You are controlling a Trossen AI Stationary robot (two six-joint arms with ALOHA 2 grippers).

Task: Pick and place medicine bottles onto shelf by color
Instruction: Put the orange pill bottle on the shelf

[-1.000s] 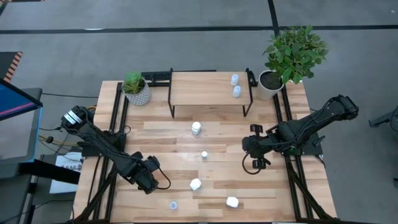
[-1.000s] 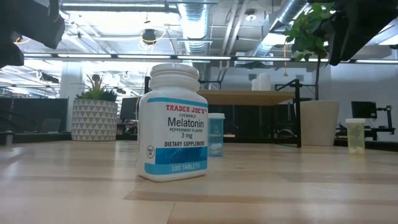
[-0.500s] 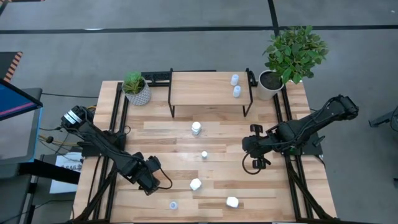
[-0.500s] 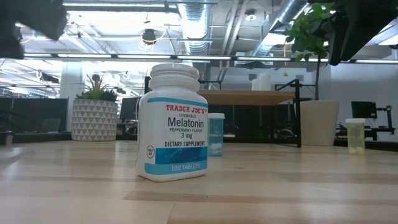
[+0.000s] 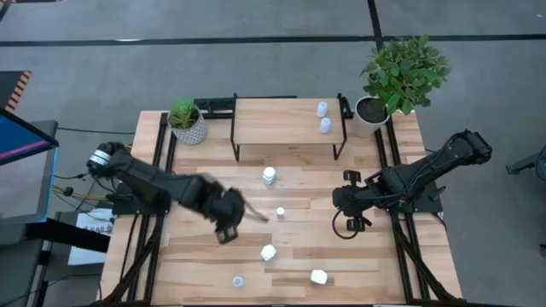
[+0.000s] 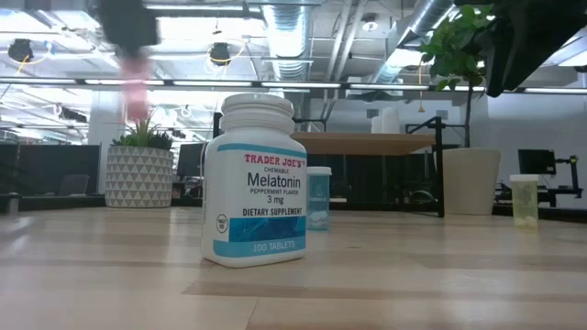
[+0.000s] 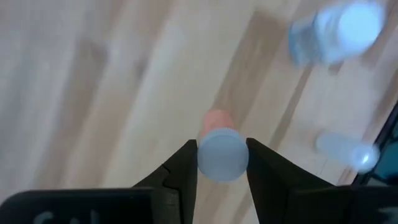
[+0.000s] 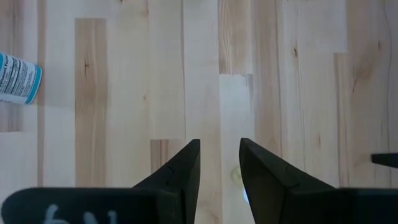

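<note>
The left hand [image 5: 229,223], clamped on a small pink bottle [image 7: 221,154], is now swinging from the surface's [image 5: 299,192] near-left corner toward the middle, carrying it shelfward [image 5: 281,124].

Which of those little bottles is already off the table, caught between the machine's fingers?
The small pink bottle with a whitish cap, clamped between the left gripper's fingers. The other bottles sit on the wooden table or the shelf.
</note>
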